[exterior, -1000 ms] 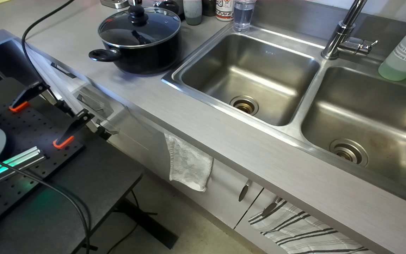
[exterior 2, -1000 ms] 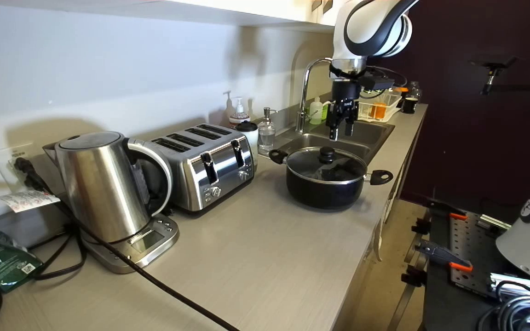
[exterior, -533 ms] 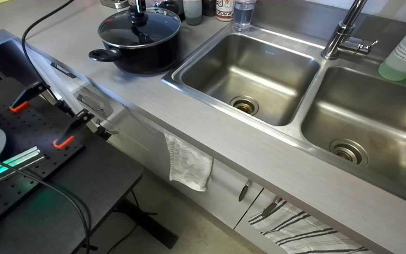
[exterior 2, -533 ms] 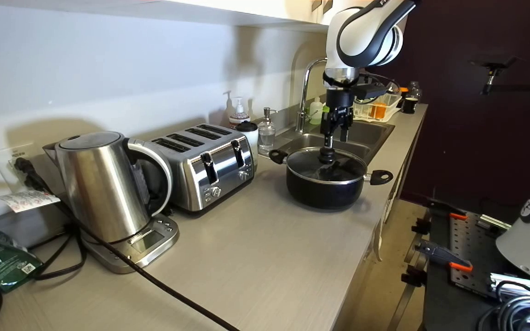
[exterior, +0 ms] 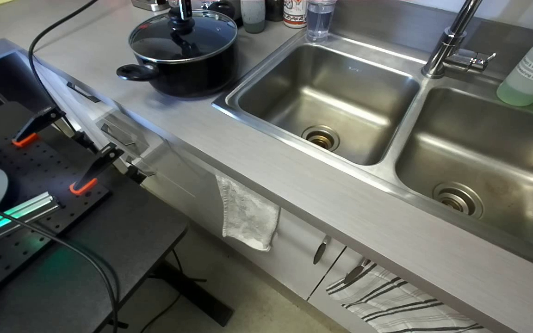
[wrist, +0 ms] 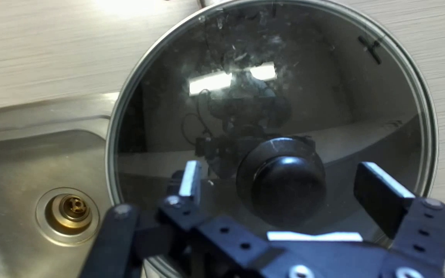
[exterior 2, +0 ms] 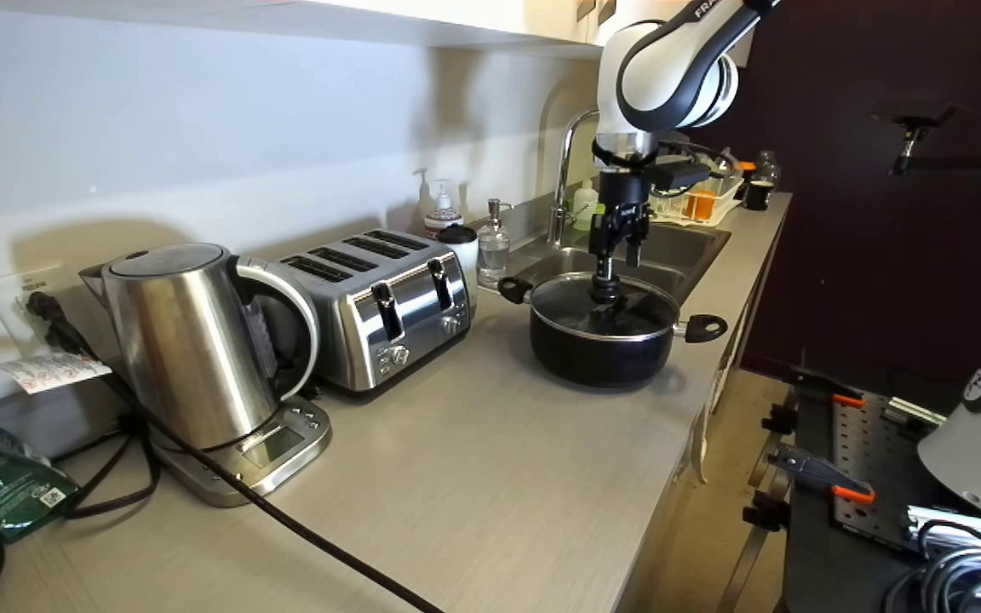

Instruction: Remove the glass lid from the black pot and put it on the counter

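Gripper (wrist: 287,188) spread wide, rounded black knob (wrist: 290,183) between its fingers (wrist: 379,202), holding nothing. Lid (wrist: 269,119): smooth glass, silver-rimmed, on black pot (exterior 2: 601,362).

A pale wall (exterior 2: 226,128) rises to a white cupboard (exterior 2: 507,17), a dark wall (exterior 2: 848,255) standing beyond the beige floor (exterior: 252,300).

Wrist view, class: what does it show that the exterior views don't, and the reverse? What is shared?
Only the wrist view shows bright white rectangular reflections in the round, transparent glass lid.

Only exterior views show the tall chrome faucet and, in an exterior view, the brushed-steel kettle.

Both share the lid, its round black knob, parts of the black hand, the steel sink and the pale grey counter.
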### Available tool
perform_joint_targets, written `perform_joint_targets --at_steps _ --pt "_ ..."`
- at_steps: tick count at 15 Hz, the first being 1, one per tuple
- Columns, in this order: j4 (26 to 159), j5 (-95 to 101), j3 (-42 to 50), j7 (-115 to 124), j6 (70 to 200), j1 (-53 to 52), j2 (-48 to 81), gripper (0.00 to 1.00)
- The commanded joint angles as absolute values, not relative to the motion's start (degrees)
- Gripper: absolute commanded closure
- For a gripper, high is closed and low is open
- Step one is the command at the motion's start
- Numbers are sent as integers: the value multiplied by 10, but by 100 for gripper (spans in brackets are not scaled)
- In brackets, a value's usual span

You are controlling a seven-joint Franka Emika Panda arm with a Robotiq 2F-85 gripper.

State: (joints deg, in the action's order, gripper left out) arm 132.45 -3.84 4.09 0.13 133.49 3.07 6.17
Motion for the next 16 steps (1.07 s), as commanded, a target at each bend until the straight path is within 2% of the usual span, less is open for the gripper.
perform_joint_targets --at_steps 1,10,11,13,16 --pt "1306 -24 40 23 1333 31 79 0" --pt "1294 -7 39 48 1334 24 103 0" --pt "1294 -6 39 49 1335 23 103 25" --pt "1295 -3 39 52 1335 22 101 33" --pt "1295 -3 38 52 1336 20 99 58"
